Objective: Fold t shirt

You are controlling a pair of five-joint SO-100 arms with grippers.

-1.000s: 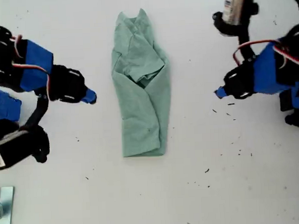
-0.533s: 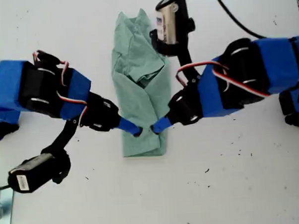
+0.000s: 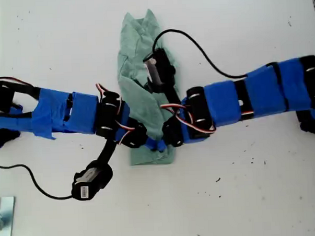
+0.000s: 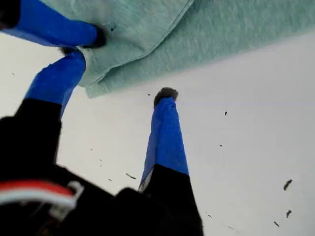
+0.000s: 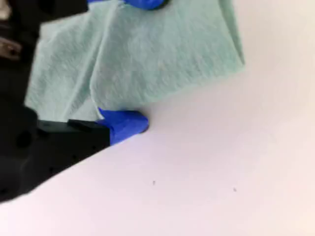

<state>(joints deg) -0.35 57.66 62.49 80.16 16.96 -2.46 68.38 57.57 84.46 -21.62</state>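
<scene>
The pale green t shirt (image 3: 136,51) lies folded into a long narrow strip down the middle of the white table (image 3: 244,198). Both arms meet at its lower end. My first gripper (image 3: 151,144), reaching in from the exterior view's left, is open. One of its fingertips (image 4: 75,55) touches the cloth's corner and the other (image 4: 165,93) rests on the table beside it. My second gripper (image 3: 167,138), coming from the exterior view's right, is open over the shirt (image 5: 162,59). One of its fingers (image 5: 129,123) lies at the hem on the table.
Small dark specks (image 3: 218,180) dot the table toward the exterior view's lower right. A metal plate (image 3: 2,221) sits at that view's lower left corner. Each arm's cable (image 3: 207,58) loops over the table near the shirt.
Both arms have swung in from the table's sides to the shirt's lower end. Their tips now sit low at the hem, closer together than half a second ago.
</scene>
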